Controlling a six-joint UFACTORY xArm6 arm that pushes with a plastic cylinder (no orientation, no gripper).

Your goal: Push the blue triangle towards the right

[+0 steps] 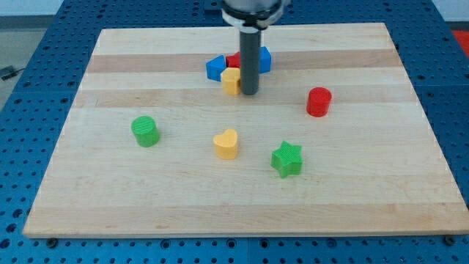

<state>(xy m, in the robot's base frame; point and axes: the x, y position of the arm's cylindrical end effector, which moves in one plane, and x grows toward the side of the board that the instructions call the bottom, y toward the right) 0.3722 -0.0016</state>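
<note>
A blue block (215, 68), likely the blue triangle, lies near the view's top centre in a tight cluster. Beside it are a red block (233, 60), a small yellow block (231, 81) and a second blue block (264, 59), partly hidden by the rod. My tip (250, 92) rests on the board just right of the yellow block and at the lower right of the cluster, to the right of the blue triangle.
A red cylinder (319, 101) stands right of the cluster. A green cylinder (145, 131) is at the left, a yellow heart (226, 144) in the middle and a green star (286, 159) lower right. The wooden board (381, 198) sits on a blue perforated table.
</note>
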